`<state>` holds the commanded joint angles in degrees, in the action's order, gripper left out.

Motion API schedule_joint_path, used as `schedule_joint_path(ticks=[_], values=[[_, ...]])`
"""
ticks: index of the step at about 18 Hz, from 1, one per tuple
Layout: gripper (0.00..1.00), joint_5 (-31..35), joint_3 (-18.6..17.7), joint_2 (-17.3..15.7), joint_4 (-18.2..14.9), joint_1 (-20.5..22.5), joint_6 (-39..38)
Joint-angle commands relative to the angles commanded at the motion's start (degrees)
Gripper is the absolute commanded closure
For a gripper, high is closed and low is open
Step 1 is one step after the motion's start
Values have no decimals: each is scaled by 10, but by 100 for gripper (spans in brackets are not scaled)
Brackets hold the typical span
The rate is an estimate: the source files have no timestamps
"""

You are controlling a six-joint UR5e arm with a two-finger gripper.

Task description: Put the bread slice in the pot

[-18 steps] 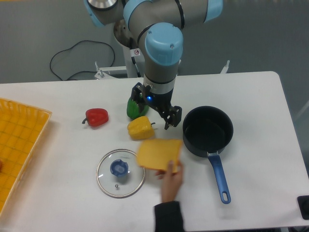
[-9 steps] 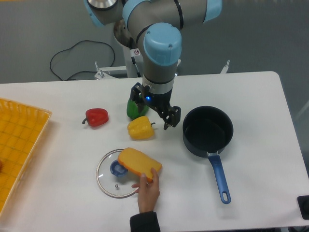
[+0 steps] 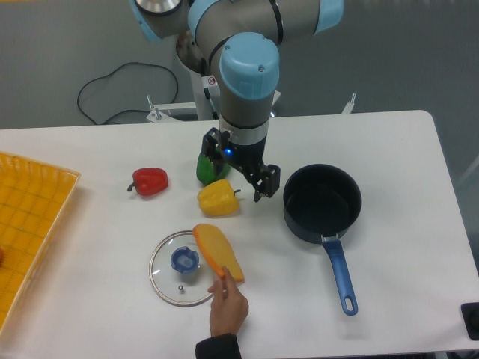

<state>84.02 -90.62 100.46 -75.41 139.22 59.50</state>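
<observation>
On the white table (image 3: 389,142) before a grey wall, my gripper (image 3: 238,169) hangs spread above the peppers; the bread slice (image 3: 218,251), pinched by a person's hand (image 3: 227,308), overlaps the lid (image 3: 182,268), left of the pot (image 3: 322,202)

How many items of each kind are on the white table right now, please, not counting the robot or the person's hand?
Bell peppers: 3, red, green, yellow
Bread slice: 1, held by the hand, tilted over the lid's edge
Pot: 1
Glass lid: 1
Yellow basket: 1
Total: 7
</observation>
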Motion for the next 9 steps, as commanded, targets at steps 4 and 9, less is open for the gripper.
schedule_joint_path(ticks=[4,9], values=[[0,1,-3,1,2,-3,0],[0,3,-17,3,5,-4,-4]])
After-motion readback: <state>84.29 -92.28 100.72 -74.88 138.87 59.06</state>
